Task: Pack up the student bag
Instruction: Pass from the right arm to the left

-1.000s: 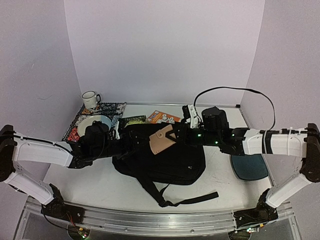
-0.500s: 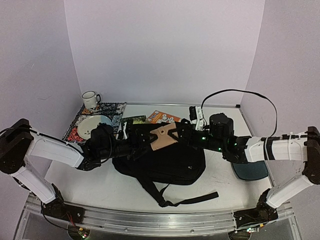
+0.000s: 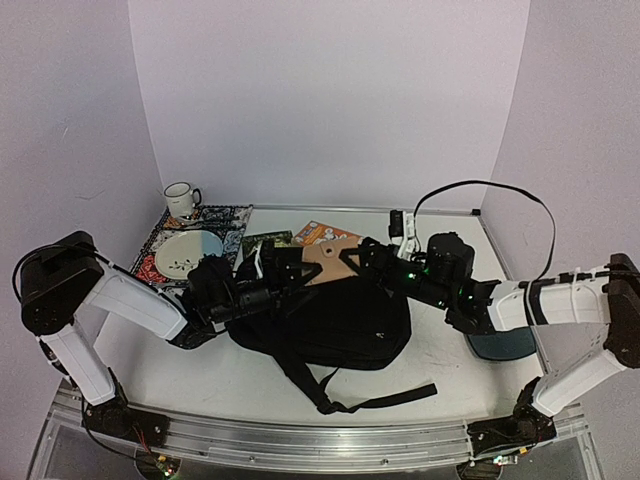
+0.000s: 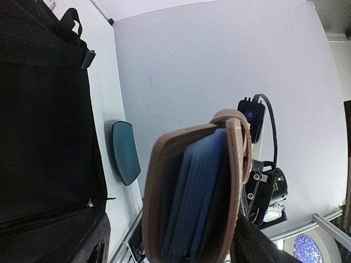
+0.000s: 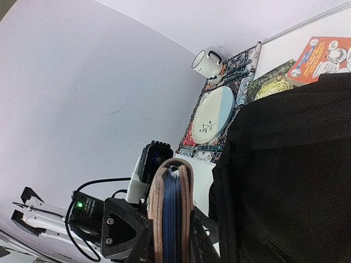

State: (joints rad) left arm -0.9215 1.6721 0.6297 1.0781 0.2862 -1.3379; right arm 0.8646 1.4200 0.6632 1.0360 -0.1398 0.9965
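Tan leather notebook (image 3: 325,260) is hanging over the student bag (image 3: 340,322), my right gripper (image 3: 352,257) pinching it while my left gripper (image 3: 298,270) is straddling it wide, likely to take over

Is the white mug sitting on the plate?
No, the mug stands on its own, clear of the plate, with a gap between them.

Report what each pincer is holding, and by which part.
The right pincer clamps the tan notebook across both covers at one end. The left pincer sits at the notebook's opposite end, but whether it grips cannot be told.
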